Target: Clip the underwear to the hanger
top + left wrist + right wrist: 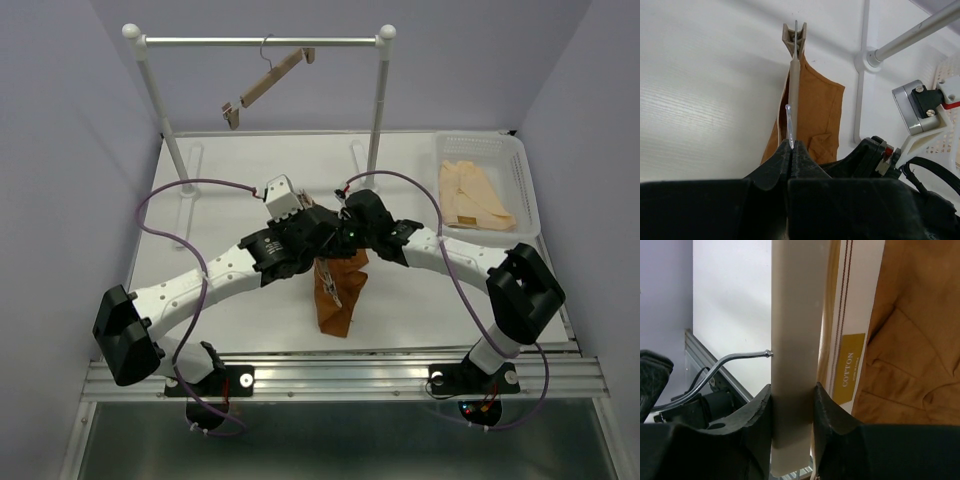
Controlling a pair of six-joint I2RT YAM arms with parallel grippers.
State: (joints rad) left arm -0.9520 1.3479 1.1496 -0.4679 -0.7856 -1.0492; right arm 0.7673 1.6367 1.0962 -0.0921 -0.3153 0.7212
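Note:
The rust-brown underwear (338, 295) hangs down to the table from where both grippers meet. My left gripper (791, 147) is shut on the thin wire hook (789, 125) of the pale wooden hanger (795, 85), whose bar runs away from it to an end clip (795, 36). The underwear (821, 107) hangs beside that bar. My right gripper (792, 395) is shut on the hanger's bar (795, 330), with the hook (725, 364) to its left. The beige waistband (860, 300) with a "COTTON" label lies against the bar, and brown cloth (920, 340) lies to the right. In the top view the arms hide the hanger's middle.
A second wooden hanger (265, 85) hangs tilted on the white rail (260, 41) at the back. A white basket (528, 190) at the right holds a peach-cream garment (472, 195). The rail's posts (376, 100) stand behind the grippers.

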